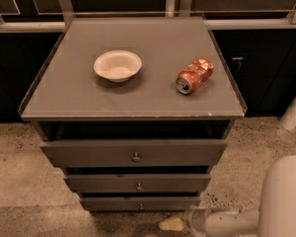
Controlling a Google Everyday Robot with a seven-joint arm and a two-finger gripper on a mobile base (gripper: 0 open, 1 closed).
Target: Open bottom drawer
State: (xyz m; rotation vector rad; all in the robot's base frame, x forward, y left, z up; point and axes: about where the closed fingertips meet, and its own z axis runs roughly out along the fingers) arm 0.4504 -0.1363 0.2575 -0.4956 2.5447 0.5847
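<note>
Extending in from the lower right of the camera view, the white arm (237,222) ends in the gripper (171,224), which hangs low over the speckled floor (19,162), just in front of the grey cabinet (69,95). Whether it is released or clenched cannot be told.

The bottom drawer (113,202) is the lowest of 3, just above and left of the gripper and apart from it. Its slim front carries a tiny round knob (141,206) and sits further back than the middle drawer (98,182) and the top drawer (89,153).

On the cabinet top stand a white bowl (117,65) and, to its right and apart, a dented red can (194,75) lying on its side.
</note>
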